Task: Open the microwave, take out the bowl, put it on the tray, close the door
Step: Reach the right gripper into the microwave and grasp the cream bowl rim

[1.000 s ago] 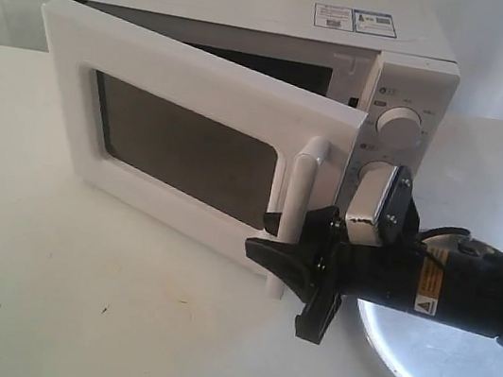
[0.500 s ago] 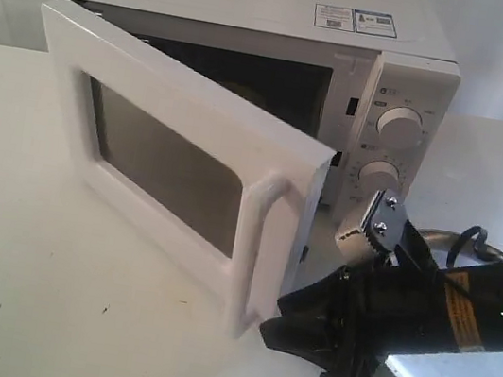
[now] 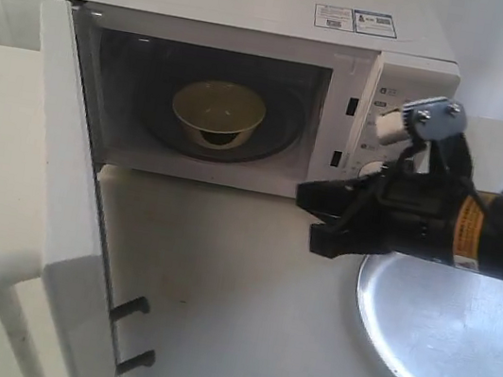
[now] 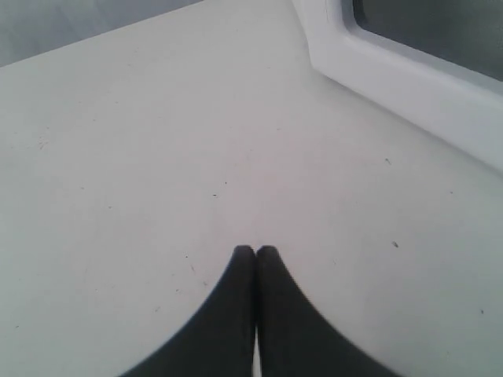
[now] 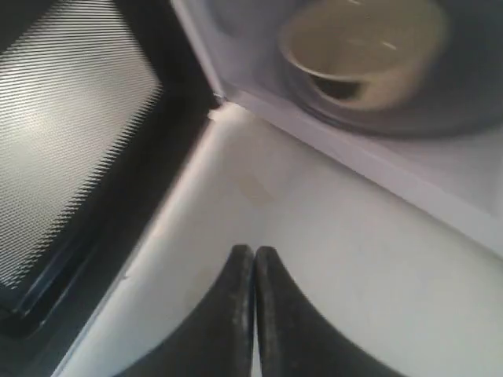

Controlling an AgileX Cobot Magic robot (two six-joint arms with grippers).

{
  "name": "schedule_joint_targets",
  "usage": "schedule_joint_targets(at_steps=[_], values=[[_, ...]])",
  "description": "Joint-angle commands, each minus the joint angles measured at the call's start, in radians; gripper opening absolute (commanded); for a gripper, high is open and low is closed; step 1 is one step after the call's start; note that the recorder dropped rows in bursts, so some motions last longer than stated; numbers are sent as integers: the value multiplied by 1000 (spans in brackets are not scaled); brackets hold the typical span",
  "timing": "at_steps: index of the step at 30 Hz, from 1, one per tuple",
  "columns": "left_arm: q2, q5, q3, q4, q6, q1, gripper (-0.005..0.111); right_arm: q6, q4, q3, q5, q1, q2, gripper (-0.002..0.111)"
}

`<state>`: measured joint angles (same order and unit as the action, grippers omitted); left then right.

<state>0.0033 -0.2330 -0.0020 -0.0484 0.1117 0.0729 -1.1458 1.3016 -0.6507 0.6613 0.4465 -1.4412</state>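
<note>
The microwave (image 3: 259,18) stands at the back with its door (image 3: 67,207) swung wide open to the left, and the bar handle (image 3: 8,303) is near the bottom left corner. Inside, the cream bowl (image 3: 217,114) (image 5: 361,47) sits upright on the glass turntable. My right gripper (image 3: 305,197) (image 5: 255,251) is shut and empty; it hovers over the table in front of the cavity's right side, apart from the bowl. The silver tray (image 3: 452,373) lies below the right arm. Shut and holding nothing, my left gripper (image 4: 255,251) hangs above bare table near the door's outer face (image 4: 409,86).
The door's black inner side (image 5: 71,141) with its mesh window is near the right gripper. Two latch hooks (image 3: 132,308) stick out from the door's edge. The right arm covers the dials of the control panel (image 3: 411,89). The table (image 3: 234,301) is white.
The door has swung from partly open to wide open, which uncovers the bowl. My right gripper has left the handle and moved up and right, in front of the control panel.
</note>
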Motion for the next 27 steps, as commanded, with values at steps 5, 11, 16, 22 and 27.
schedule_joint_targets(at_steps=[5, 11, 16, 22, 27], values=[[-3, 1, 2, 4, -3, -4, 0, 472, -201, -189, 126, 148, -224, 0], [-3, 1, 2, 4, -3, -4, 0, 644, -147, -333, -127, 262, -391, 19], [-3, 1, 2, 4, -3, -4, 0, 822, -189, -453, -271, 313, -499, 56], [-3, 1, 2, 4, -3, -4, 0, 858, -349, -611, -405, 311, -541, 71], [-3, 1, 2, 4, -3, -4, 0, 884, -367, -716, -423, 311, -591, 71]])
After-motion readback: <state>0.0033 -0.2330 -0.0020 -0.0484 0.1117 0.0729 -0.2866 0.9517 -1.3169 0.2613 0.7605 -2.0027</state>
